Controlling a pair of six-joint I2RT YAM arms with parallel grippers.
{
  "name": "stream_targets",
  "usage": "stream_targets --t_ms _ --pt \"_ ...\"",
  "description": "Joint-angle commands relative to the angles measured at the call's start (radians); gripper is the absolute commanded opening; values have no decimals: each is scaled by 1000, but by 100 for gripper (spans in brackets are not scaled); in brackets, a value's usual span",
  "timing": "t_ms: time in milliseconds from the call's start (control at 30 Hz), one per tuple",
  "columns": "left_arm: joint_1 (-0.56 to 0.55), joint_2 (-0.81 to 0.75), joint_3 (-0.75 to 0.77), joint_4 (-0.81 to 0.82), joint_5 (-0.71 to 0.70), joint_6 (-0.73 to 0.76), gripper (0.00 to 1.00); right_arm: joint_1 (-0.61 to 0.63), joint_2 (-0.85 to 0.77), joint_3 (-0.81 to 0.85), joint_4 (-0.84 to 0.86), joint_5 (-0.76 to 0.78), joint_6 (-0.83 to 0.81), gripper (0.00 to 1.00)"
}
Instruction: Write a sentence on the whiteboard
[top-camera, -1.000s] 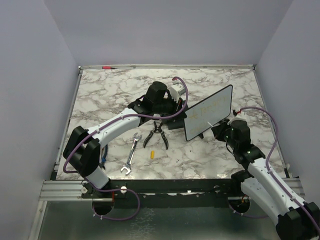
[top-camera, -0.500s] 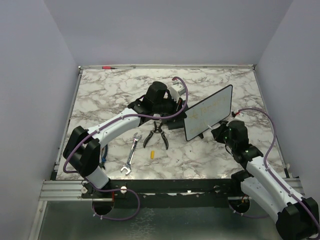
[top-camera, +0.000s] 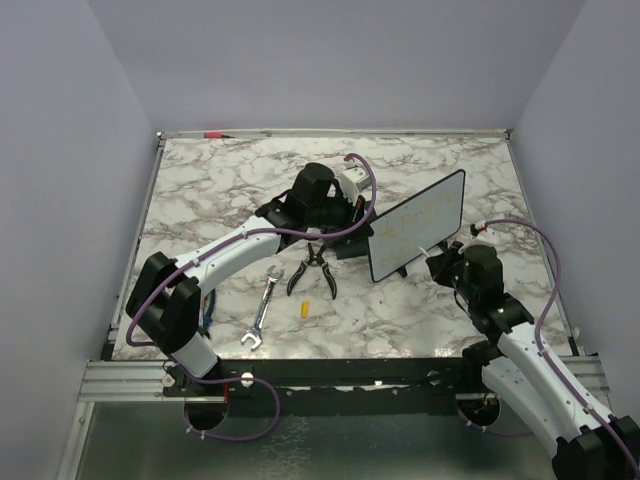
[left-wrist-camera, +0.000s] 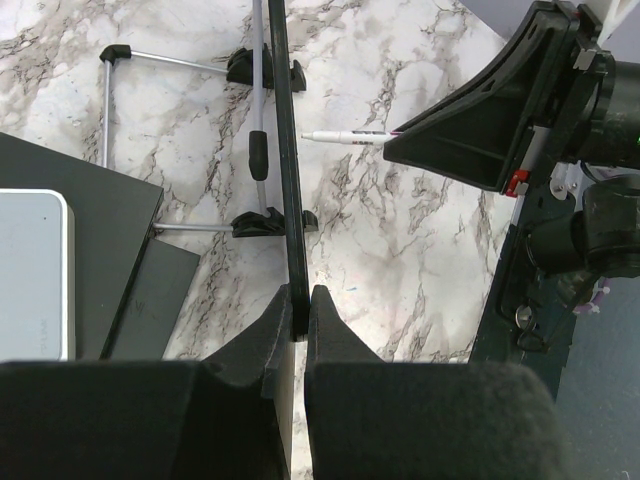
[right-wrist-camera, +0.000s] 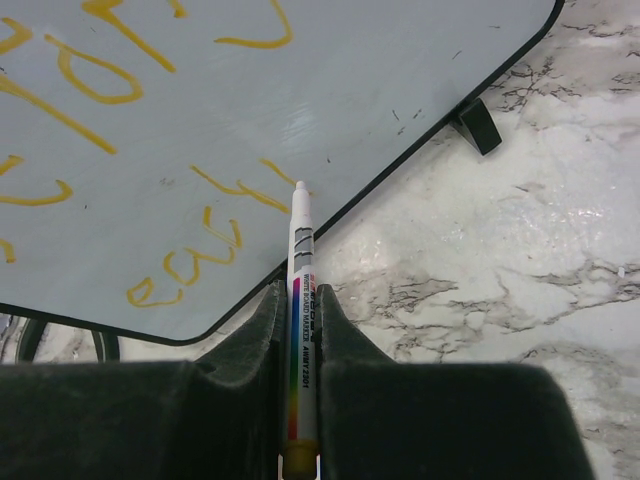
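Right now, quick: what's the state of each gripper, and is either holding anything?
Left gripper: closed on the whiteboard, clamping its edge.
Right gripper: closed on the marker pen.

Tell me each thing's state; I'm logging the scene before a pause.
whiteboard: upright, edge clamped by left pincer
sentence: yellow words on the board face
marker: uncapped, gripped by right pincer, tip at the board
pliers: lying flat, handles spread
wrench: lying flat
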Motion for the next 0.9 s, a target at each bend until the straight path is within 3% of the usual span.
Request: stream_targets --t_ms 0,867 --pt "-17 7 18 -27 48 2 0 4 -33 34 -60 43 14 1" --pt "-18 3 20 -37 43 9 0 -8 -29 13 5 149 15 1"
